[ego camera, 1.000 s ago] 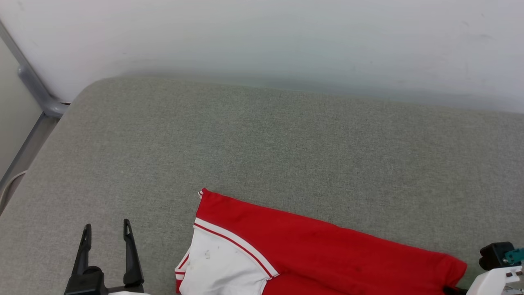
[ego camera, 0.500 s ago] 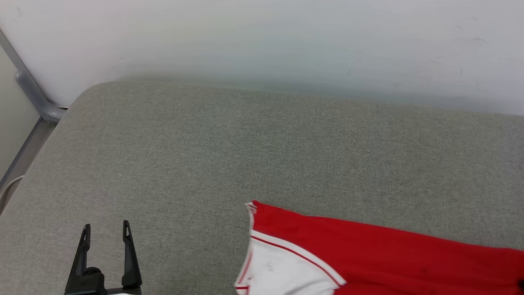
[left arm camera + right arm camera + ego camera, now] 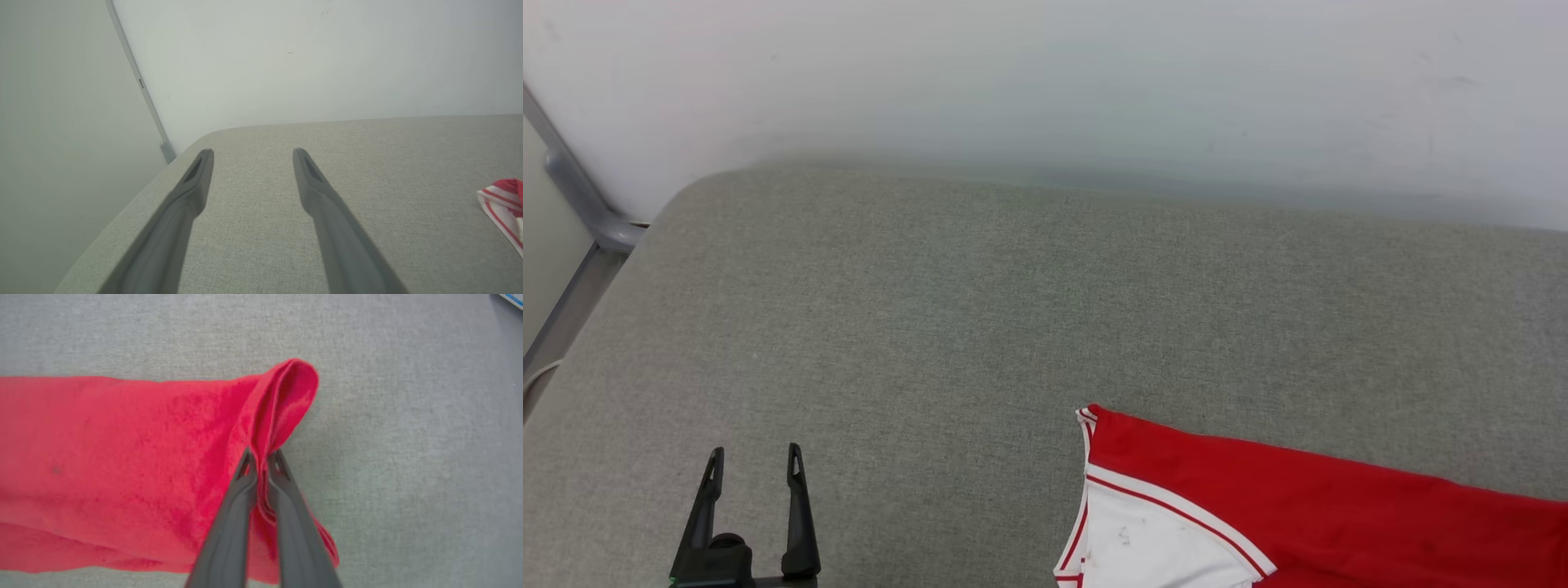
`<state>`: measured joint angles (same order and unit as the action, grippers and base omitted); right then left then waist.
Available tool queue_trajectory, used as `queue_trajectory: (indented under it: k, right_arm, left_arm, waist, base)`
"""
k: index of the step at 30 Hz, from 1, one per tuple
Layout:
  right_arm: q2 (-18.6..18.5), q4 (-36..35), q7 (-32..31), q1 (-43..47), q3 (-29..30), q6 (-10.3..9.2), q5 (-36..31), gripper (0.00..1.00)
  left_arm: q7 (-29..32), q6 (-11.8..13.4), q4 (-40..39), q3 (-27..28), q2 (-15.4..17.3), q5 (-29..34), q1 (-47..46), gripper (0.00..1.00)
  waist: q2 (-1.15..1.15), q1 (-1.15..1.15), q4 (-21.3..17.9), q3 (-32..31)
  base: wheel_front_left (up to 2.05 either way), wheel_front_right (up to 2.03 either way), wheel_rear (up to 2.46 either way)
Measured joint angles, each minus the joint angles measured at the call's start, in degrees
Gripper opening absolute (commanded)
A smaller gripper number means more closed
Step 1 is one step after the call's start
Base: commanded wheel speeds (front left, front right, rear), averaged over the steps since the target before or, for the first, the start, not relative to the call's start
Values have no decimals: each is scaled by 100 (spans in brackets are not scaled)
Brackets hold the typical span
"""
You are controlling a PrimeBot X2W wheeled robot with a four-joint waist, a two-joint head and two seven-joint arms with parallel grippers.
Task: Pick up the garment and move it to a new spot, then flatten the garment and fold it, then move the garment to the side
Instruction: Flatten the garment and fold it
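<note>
- The right gripper [image 3: 262, 454] has its two dark fingers [image 3: 231, 522] squeezed close together. They pinch a fold of red cloth between the tips.
- That cloth is the garment [image 3: 122, 457], a red shirt. The pinched bit stands up in a small loop just past the fingertips. The rest lies flat and runs off to the left of the right wrist view.
- The left gripper [image 3: 754, 454] has its fingers spread wide, with nothing between them. It sits over bare gray cloth, well apart from the shirt.
- In the head view the garment lies at the lower right of the gray cushion [image 3: 931, 327] and runs off the right and bottom edges.
- Its white sleeve [image 3: 1152, 547], with red and white stripes along the edge, is on the end nearest the left gripper.
- The cushion has a round corner at the far left. A white wall [image 3: 1045, 82] stands behind it, and a gray metal bar [image 3: 572, 188] leans by that corner.
</note>
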<state>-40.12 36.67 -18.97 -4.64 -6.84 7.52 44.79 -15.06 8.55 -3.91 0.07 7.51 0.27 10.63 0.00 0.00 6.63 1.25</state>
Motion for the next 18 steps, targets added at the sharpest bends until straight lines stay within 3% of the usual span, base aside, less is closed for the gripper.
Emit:
queue_trajectory:
  k: [7, 13, 18]
  right_arm:
    - [-5, -1480, -91, 484, -26, -1, 115, 0]
    - [323, -3077, -545, 863, -7, -1, -42, 0]
    - [549, -3956, -943, 859, -328, -1, -354, 0]
  left_arm:
    - [0, -20, 58, -45, 90, -1, -2, 100]
    - [0, -26, 77, -90, 115, -8, -16, 100]
    - [0, -34, 109, -119, 126, -20, -47, 100]
  waist:
    - [0, 0, -75, -72]
    - [0, 0, -84, -65]
    - [0, 0, -43, -27]
  base:
    - [0, 0, 0]
    - [0, 0, 0]
    - [0, 0, 0]
